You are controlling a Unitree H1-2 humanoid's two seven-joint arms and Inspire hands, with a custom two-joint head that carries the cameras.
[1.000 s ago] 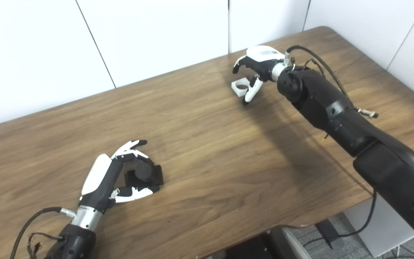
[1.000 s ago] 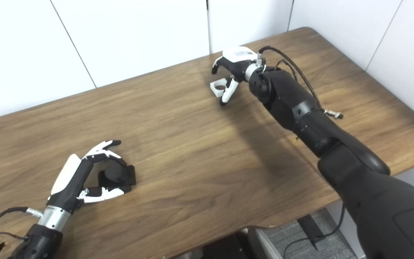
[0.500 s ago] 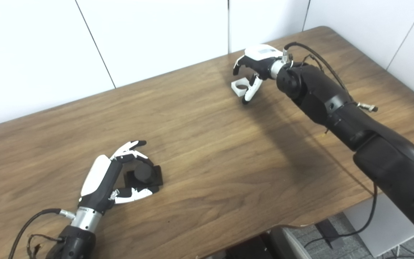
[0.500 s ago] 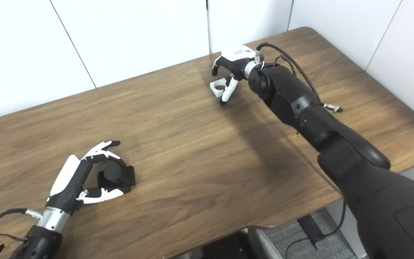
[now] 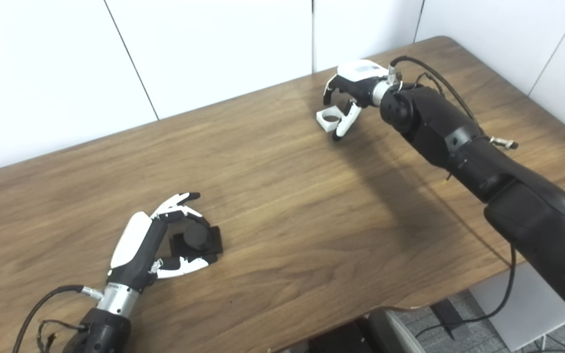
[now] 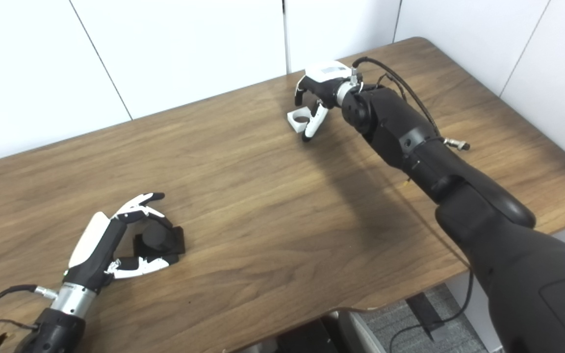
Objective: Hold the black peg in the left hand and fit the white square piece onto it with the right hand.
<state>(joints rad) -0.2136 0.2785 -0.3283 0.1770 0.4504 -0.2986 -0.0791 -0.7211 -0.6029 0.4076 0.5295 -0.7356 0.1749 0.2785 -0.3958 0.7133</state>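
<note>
Under the right hand [image 5: 348, 95], fingers spread, sat the white piece [image 5: 330, 119], ungrasped; left hand [image 5: 157, 242] cupped the black peg [image 5: 196, 238] loosely, ready to grip.

- The peg [image 5: 195, 239] stands on the table [image 5: 272, 206], near left, between the left hand's [image 5: 152, 242] fingers.
- The square piece [image 5: 328, 119] lies far right, under the right hand [image 5: 350, 93].

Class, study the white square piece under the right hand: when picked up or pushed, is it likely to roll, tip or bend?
The white piece is a low flat block with a round hole, so it probably slides rather than rolls or tips. It looks like rigid plastic, so it likely keeps its shape between the right hand's fingers. Its small size suggests it is light.
</note>
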